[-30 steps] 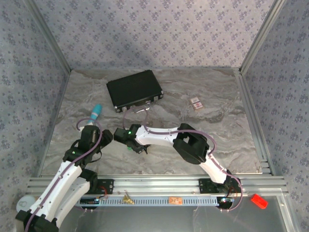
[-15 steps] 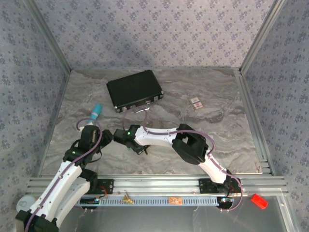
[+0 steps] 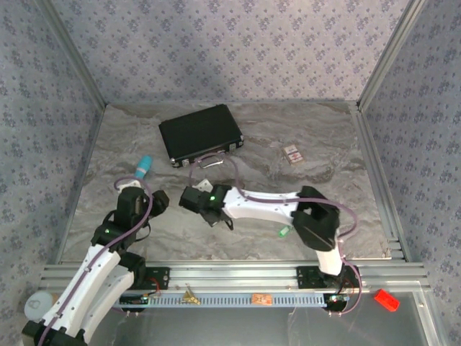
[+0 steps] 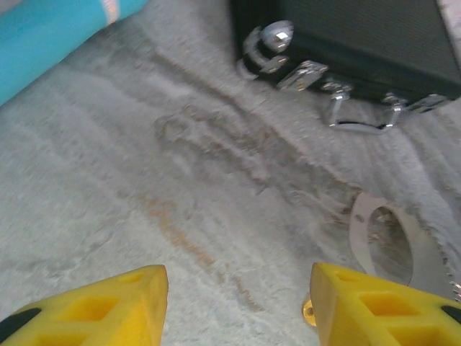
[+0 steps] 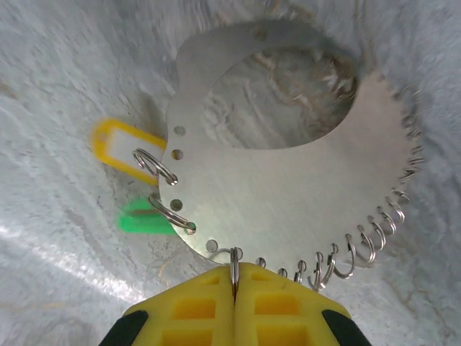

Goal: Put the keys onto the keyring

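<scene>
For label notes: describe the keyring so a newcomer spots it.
On the near side of the black case, find the right gripper, shut on a small wire ring. That ring belongs to the keyring: a flat silvery plate with one big hole and wire rings along its edge, unlike the yellow key and green key beside it.

Green key (image 3: 284, 232), black case (image 3: 200, 134) and teal stick (image 3: 143, 166) lie on table (image 3: 346, 209).
</scene>
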